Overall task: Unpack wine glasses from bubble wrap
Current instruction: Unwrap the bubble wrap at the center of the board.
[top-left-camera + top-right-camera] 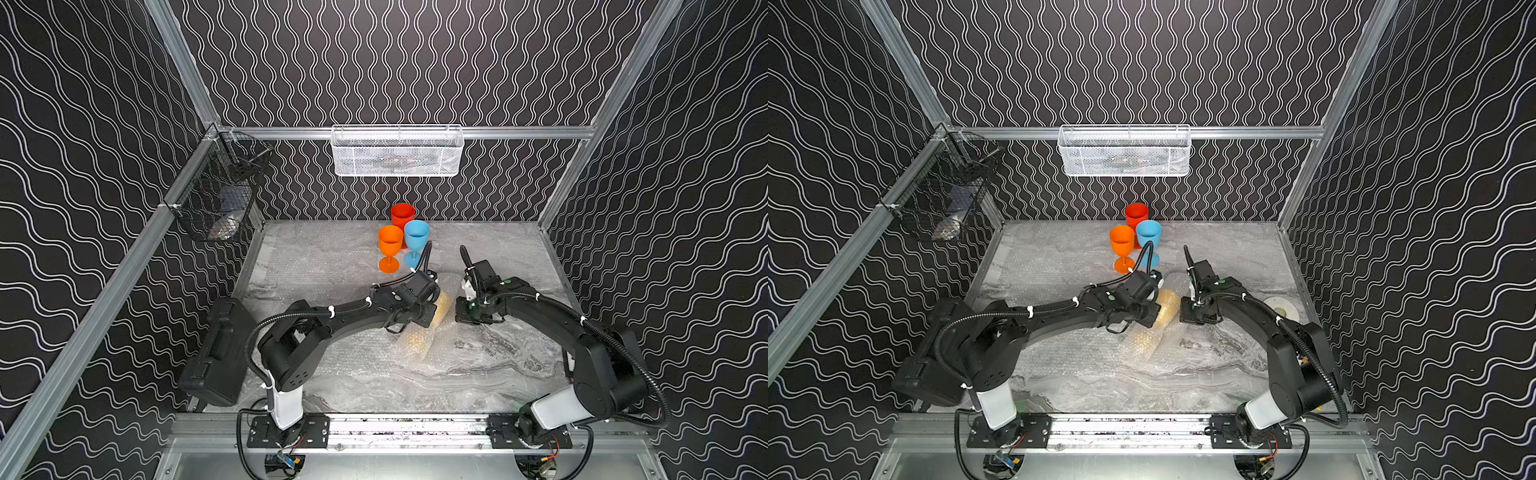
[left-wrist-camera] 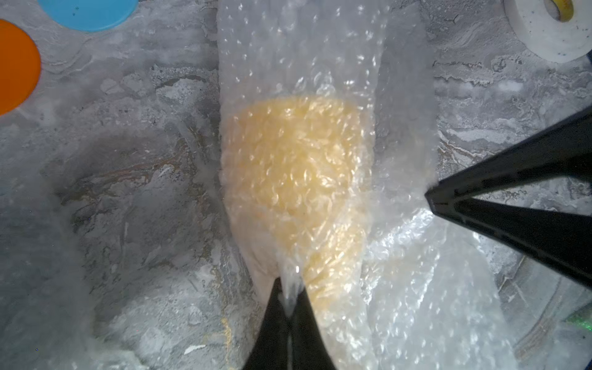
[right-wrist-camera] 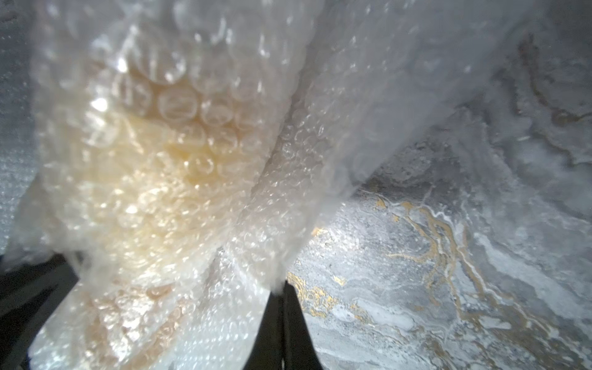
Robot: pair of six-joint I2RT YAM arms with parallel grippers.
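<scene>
L gripper [image 2: 288, 290] jaws closed, pinching bubble wrap [image 2: 320, 48]; R gripper [image 3: 279, 288] likewise clamped on same wrap, opposite side; inside, blurred yellow glass [image 2: 294, 166], mid-table btwn grippers; farther back, upright & bare: orange glass [image 1: 390, 243], blue glass [image 1: 416, 237] just beside; red glass [image 1: 402, 215] behind both, by back wall [image 1: 332, 199].

Black walls [image 1: 395, 62] with white wavy lines enclose a grey marbled tabletop [image 1: 478, 374] — white mesh basket [image 1: 397, 166] behind.

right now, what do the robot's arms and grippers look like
The left arm and right arm are matte black with white base segments, ribbed black cables held by white ties. The left gripper and right gripper are slim, black and tapered.
</scene>
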